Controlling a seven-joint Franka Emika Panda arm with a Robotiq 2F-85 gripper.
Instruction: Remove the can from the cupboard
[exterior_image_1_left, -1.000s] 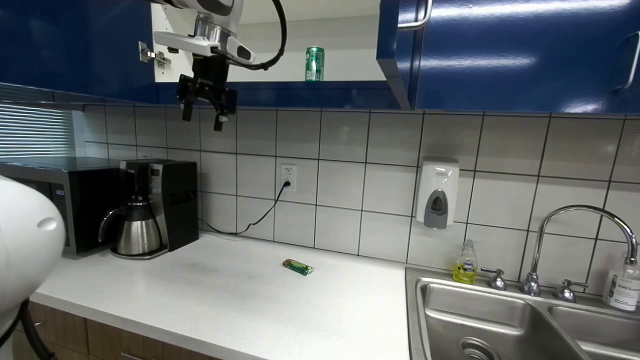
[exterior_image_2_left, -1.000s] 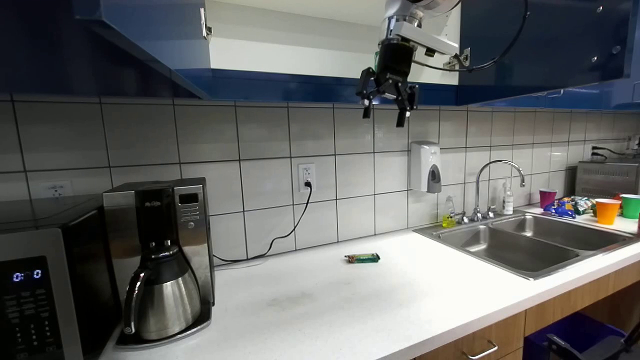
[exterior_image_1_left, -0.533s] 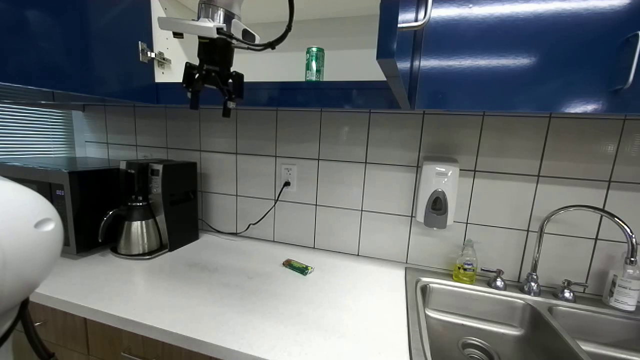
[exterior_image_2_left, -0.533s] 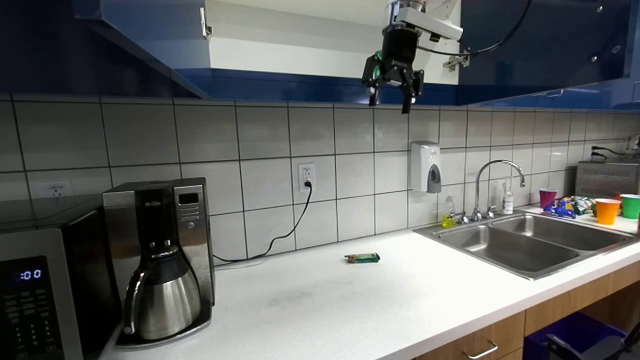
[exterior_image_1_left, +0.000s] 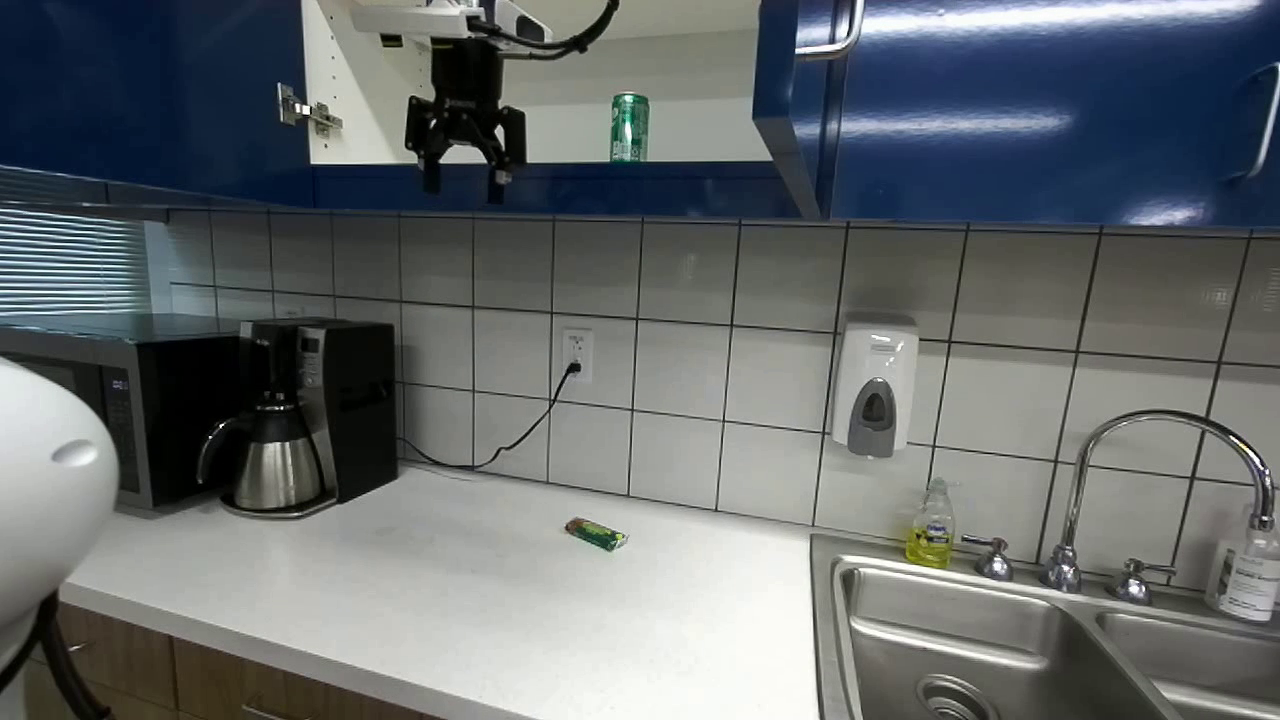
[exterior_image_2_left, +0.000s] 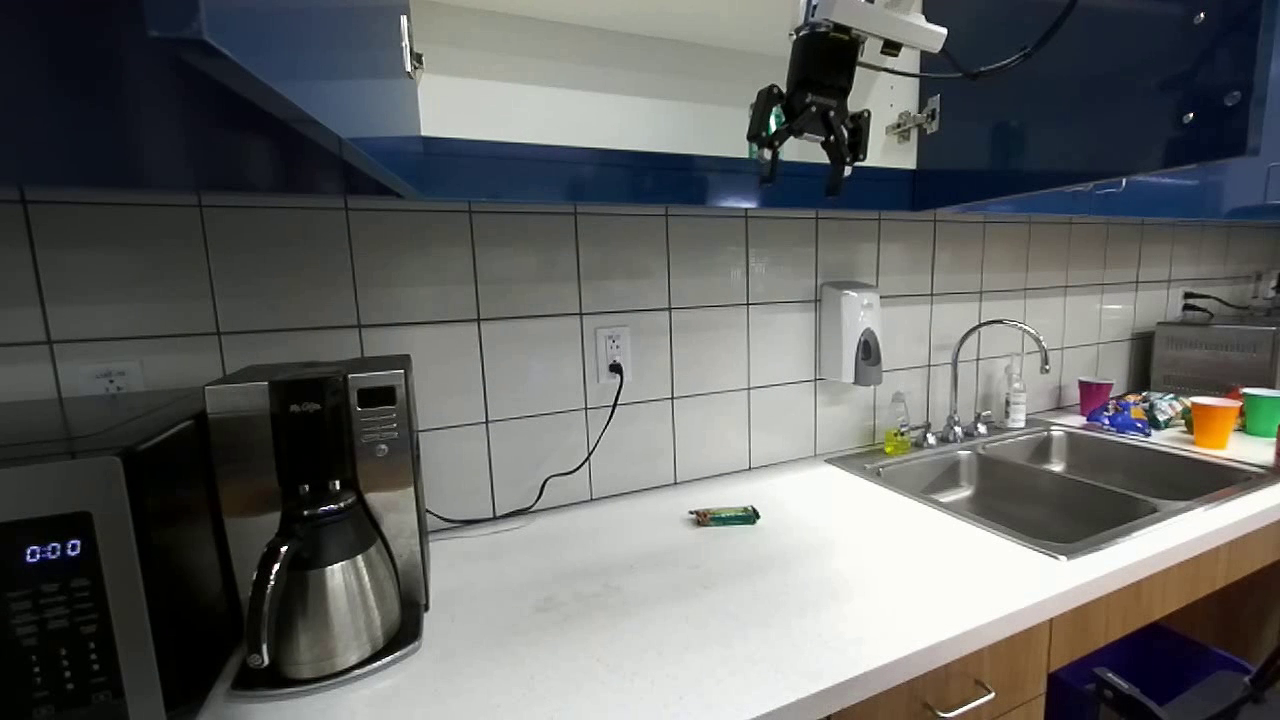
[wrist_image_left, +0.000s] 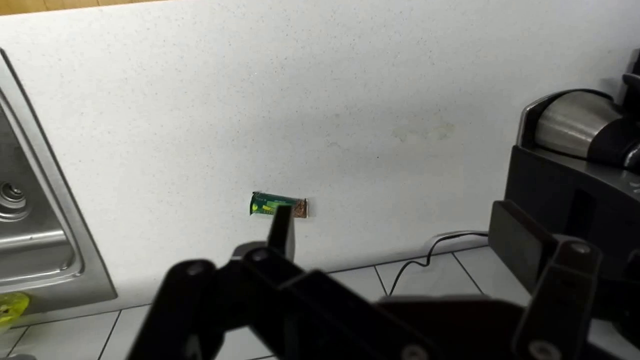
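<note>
Can (exterior_image_1_left: 629, 127) stands upright inside the open cupboard (exterior_image_1_left: 700, 130). Probably thin metal: slick, easily dented, fill unknown; mid-body, gentle squeeze from the sides should suit. End effector (exterior_image_1_left: 464, 187) hangs wide, pointing down, holding nothing, apart from the can.

the counter (exterior_image_2_left: 740, 590) looks bright, nearly bleached, while the wrist view blurs the dark gripper (wrist_image_left: 394, 215).
</note>
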